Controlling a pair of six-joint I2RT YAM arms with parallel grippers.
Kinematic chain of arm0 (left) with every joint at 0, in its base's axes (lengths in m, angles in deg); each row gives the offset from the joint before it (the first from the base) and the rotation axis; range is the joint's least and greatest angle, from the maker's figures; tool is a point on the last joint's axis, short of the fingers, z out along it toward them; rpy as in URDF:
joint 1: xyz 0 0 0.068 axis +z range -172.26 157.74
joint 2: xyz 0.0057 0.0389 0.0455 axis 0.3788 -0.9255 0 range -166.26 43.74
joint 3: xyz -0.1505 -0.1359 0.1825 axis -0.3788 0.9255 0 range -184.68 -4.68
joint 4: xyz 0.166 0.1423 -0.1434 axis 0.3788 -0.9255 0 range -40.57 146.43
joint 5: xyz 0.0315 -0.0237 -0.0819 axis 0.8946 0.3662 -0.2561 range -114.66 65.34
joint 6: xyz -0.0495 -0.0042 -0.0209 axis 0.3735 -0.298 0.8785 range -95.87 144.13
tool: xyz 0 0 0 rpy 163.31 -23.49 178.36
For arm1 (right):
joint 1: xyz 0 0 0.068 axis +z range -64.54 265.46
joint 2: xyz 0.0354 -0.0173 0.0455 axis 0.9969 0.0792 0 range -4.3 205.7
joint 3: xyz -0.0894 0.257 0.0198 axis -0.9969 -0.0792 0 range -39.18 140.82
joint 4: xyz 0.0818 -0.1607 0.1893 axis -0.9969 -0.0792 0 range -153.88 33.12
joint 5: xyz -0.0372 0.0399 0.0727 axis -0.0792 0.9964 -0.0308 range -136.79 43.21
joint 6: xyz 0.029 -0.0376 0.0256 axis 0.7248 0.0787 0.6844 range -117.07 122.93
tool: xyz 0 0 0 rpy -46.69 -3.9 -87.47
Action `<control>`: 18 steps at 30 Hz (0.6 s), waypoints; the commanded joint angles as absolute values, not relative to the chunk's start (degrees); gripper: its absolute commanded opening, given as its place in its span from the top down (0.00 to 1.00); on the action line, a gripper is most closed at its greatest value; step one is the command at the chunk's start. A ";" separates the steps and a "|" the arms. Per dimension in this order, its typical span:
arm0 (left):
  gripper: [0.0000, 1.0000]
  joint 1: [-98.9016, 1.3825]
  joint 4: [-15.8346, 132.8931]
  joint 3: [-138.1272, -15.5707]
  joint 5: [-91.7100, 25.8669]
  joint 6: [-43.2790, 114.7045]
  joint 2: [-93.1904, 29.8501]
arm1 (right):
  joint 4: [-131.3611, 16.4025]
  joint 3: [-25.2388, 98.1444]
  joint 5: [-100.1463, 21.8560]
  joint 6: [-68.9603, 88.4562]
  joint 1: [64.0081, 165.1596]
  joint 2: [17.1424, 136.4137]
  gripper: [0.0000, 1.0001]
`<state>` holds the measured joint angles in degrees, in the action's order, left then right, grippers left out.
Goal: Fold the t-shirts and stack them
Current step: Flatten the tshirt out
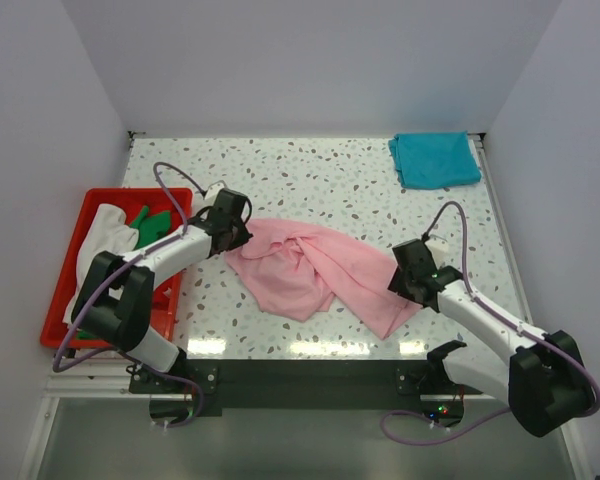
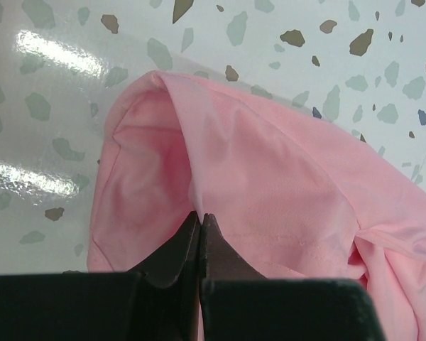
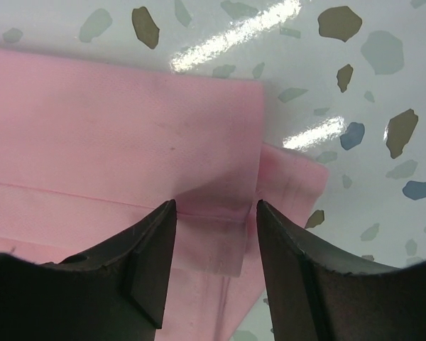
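Observation:
The light pink t-shirt (image 1: pixel 310 270) lies crumpled in the middle of the table. My left gripper (image 1: pixel 232 238) is at its left edge, shut on a fold of the pink cloth (image 2: pixel 270 185), which rises into the closed tips (image 2: pixel 200 217). My right gripper (image 1: pixel 408 283) is at the shirt's right corner, open, its fingers either side of a hemmed corner (image 3: pixel 213 213) of the pink cloth. A teal t-shirt (image 1: pixel 435 158) lies folded at the far right. The white t-shirt (image 1: pixel 102 235) and the green t-shirt (image 1: pixel 152 222) lie in the red tray.
The red plastic tray (image 1: pixel 70 270) sits at the table's left edge, under the left arm. White walls close the table on three sides. The speckled tabletop (image 1: pixel 300 180) shows between the pink and teal shirts.

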<state>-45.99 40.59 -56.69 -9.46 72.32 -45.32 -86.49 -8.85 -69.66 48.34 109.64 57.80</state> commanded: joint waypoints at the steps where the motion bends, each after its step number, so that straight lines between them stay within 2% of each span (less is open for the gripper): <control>1: 1.00 -45.55 41.84 -58.82 -9.63 70.98 -43.45 | -86.33 -10.26 -70.26 51.18 109.19 56.78 0.47; 10: 1.00 -45.29 41.22 -59.08 -9.54 70.28 -42.22 | -84.40 -10.35 -70.43 52.86 108.75 56.70 0.54; 11: 1.00 -45.20 41.22 -59.08 -9.54 70.19 -41.96 | -84.22 -10.35 -70.43 52.94 108.75 56.52 0.60; 18: 1.00 -44.94 41.13 -59.17 -9.81 69.92 -41.43 | -83.34 -9.83 -70.17 52.50 108.31 56.25 0.84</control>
<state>-45.48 40.48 -56.97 -9.72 71.03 -43.68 -85.51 -10.30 -69.57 51.55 108.64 57.15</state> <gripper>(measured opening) 0.019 0.186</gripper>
